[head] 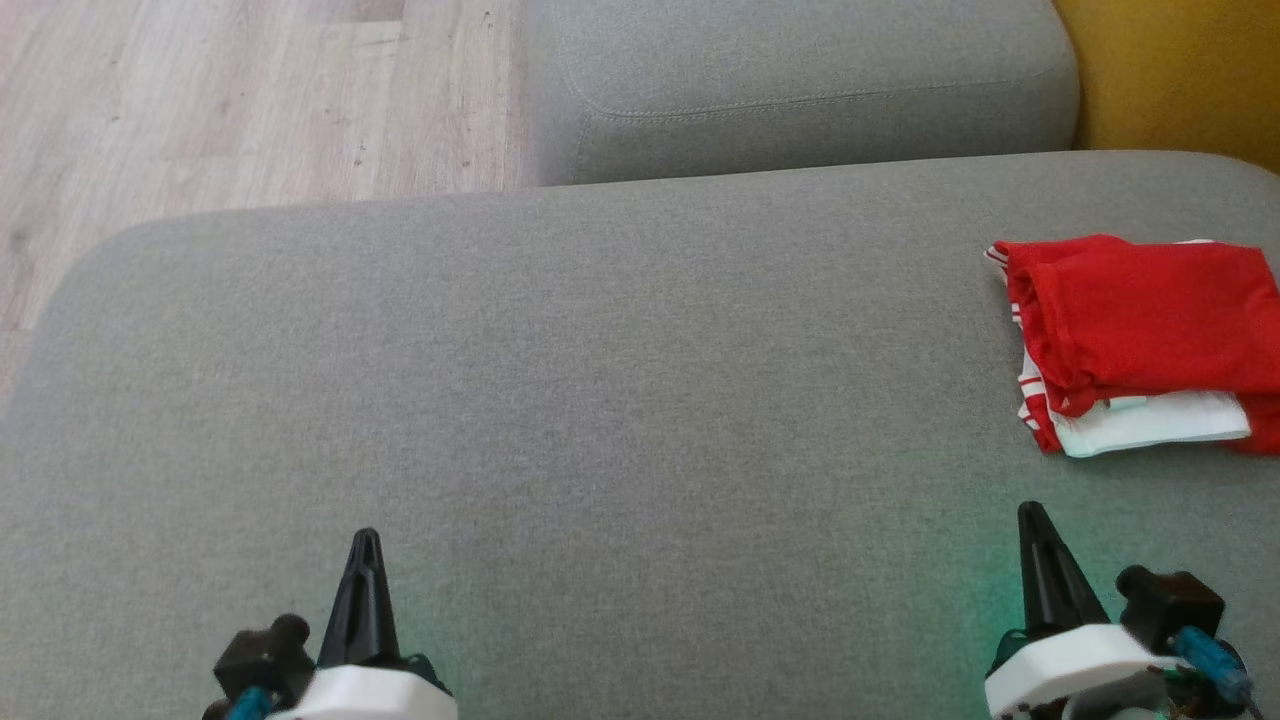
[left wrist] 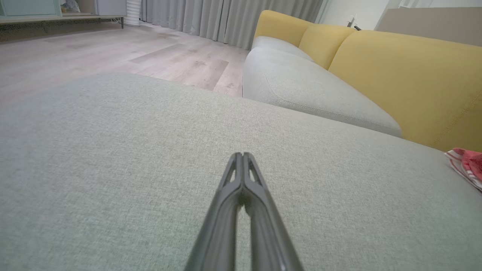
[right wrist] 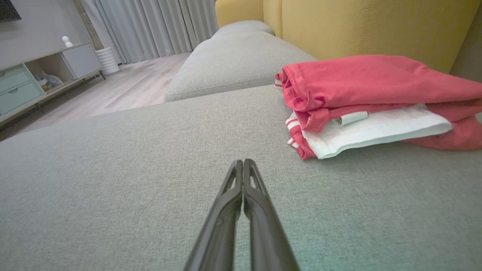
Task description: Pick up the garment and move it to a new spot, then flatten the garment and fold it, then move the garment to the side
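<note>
Folded garment (head: 1140, 330) ahead of right claw (head: 1032, 512)

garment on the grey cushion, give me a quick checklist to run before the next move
1. Garment lies folded on the cushion, off to the robot's right: ok.
2. Fold edges line up: not ok, white fabric sticks out below the red at the near edge.
3. Whole garment is on the cushion: cannot tell, its right end runs past the edge of the head view.
4. Left gripper is shut and empty, over bare cushion: ok.
5. Right gripper is shut and empty, short of the garment and not touching it: ok.
</note>
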Controlling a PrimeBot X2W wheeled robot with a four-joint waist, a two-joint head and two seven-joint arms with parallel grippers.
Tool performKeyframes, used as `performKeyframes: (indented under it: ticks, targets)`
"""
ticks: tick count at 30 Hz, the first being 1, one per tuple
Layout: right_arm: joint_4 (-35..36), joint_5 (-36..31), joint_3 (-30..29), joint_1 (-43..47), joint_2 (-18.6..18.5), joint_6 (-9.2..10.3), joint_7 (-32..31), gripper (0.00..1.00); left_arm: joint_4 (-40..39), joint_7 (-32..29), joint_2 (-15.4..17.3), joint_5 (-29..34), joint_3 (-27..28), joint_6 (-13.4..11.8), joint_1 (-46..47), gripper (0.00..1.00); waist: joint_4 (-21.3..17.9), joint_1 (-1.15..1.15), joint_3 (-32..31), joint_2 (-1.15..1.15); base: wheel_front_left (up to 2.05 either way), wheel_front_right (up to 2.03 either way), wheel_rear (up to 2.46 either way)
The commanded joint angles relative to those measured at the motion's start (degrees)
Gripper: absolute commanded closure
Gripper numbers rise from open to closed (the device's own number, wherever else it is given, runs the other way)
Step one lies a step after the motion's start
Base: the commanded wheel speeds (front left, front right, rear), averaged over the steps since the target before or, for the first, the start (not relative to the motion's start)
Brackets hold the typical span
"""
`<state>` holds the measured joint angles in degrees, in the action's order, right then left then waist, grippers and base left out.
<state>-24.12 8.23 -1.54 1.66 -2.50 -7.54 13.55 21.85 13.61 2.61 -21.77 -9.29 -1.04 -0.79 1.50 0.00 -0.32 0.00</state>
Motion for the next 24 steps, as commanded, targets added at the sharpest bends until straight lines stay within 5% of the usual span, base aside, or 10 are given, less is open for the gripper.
performKeyframes:
  ticks: [1,24]
  targets:
    - [1.96,1.62,-0.30,-2.53,-0.04,0.00,-0.31,1.00,-1.95,-0.17,0.01,-1.25,0.55,0.24,2.58,1.00,-0.01,0.00,0.00,0.00,0.00,0.00,0.00]
    - [3.75,18.02,-1.09,-3.43,-0.11,0.01,-4.10,1.00,-3.17,-4.09,0.06,-15.00,3.54,1.89,3.41,1.00,-0.31,0.00,0.10,0.00,0.00,0.00,0.00]
